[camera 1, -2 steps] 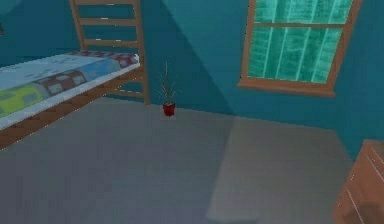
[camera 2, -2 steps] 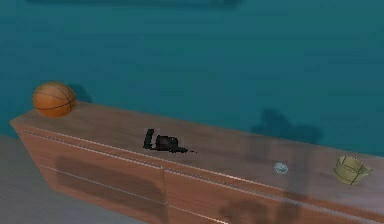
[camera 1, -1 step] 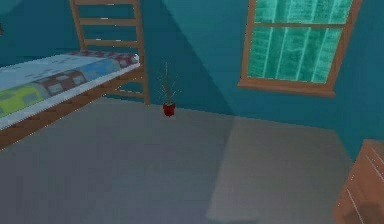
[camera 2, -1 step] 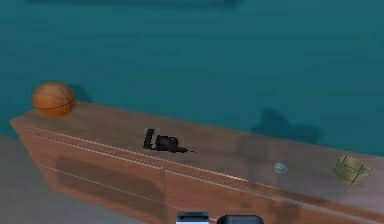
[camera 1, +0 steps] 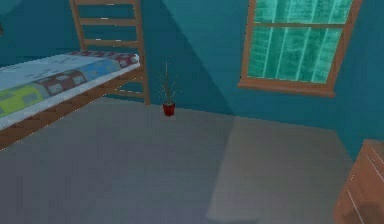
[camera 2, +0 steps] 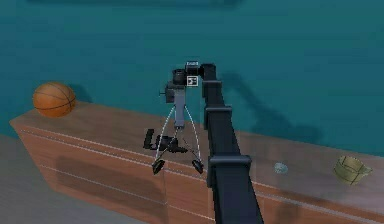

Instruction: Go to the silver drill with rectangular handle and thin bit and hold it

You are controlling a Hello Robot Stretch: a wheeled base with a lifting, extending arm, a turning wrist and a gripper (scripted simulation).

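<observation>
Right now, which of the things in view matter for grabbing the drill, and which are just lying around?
For the job:
- end effector
- small dark thing at it on the dresser, perhaps the drill; I cannot tell whether it is held

Lying about:
- basketball
- grey blob
- tan thing
- potted plant
- bed

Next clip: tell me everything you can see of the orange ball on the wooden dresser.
The orange ball looks like a basketball: round, orange-brown, with faint dark seam lines and a dull, rubbery-looking surface. It sits whole on the top of the wooden dresser, near its far edge at the arm side view's left, before the teal wall. Whether it touches the wall cannot be told. The gripper is well off to its right.
</observation>
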